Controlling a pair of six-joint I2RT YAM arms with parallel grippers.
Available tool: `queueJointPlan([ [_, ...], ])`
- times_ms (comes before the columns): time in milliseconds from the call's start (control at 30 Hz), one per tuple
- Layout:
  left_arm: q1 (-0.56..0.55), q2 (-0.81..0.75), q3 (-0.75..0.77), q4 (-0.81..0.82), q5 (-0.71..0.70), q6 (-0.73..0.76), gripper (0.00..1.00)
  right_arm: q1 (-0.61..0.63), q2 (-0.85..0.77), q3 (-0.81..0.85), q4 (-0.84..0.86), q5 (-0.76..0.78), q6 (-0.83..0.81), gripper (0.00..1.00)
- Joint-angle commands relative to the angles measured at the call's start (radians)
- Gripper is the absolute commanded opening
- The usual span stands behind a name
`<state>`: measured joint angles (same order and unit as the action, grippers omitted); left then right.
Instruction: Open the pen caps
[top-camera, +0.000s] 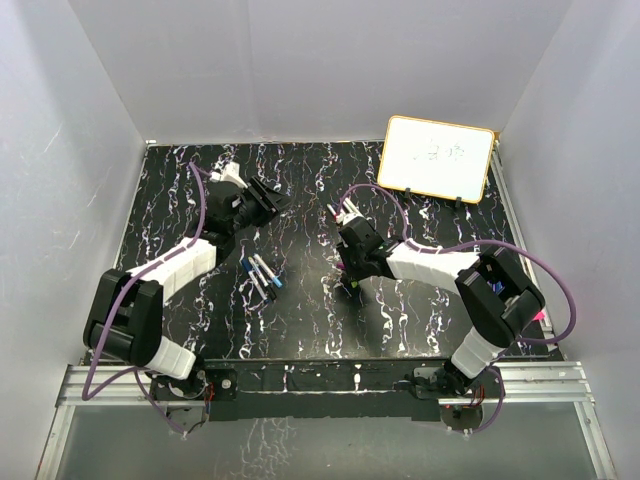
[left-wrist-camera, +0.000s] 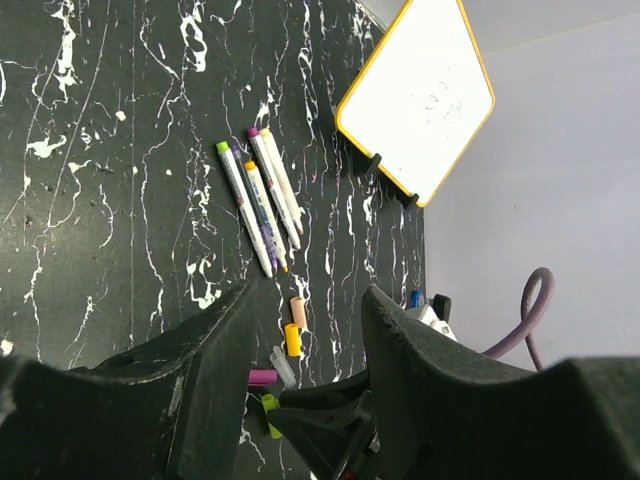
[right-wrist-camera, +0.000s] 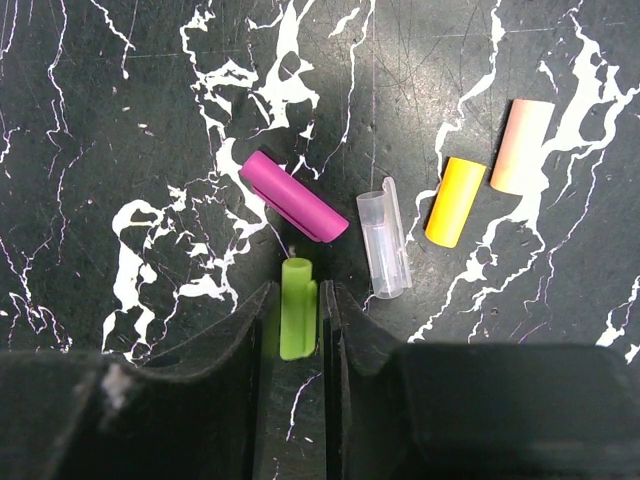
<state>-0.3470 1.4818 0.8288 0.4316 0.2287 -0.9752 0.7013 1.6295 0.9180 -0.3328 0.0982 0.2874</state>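
Several white-barrelled pens lie side by side, uncapped, their coloured tips showing; in the top view the pens lie just right of centre. Loose pen caps lie in a group: peach, yellow, clear, purple. My right gripper is down at the table, part open around a green cap next to the group. In the top view it is at the table's centre. My left gripper is open and empty, raised above the table, at the back left in the top view.
A small whiteboard with a yellow frame stands on black feet at the back right, also seen in the left wrist view. White walls enclose the black marbled table. A metal rail runs along the near edge.
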Motion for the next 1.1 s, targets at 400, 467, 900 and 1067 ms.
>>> queueJointPlan([
  [400, 0.031, -0.149, -0.047, -0.083, -0.085, 0.04, 0.97, 0.016, -0.089, 0.022, 0.075, 0.016, -0.049, 0.3],
  [467, 0.04, -0.169, -0.054, -0.1, -0.093, 0.046, 0.99, 0.02, -0.098, 0.038, 0.083, -0.001, -0.065, 0.32],
  [900, 0.128, -0.399, -0.102, -0.301, -0.263, 0.061, 0.99, 0.231, 0.116, 0.265, 0.106, -0.013, -0.15, 0.51],
  [1067, 0.16, -0.466, -0.113, -0.369, -0.295, 0.072, 0.98, 0.278, 0.242, 0.37, 0.111, -0.001, -0.149, 0.5],
])
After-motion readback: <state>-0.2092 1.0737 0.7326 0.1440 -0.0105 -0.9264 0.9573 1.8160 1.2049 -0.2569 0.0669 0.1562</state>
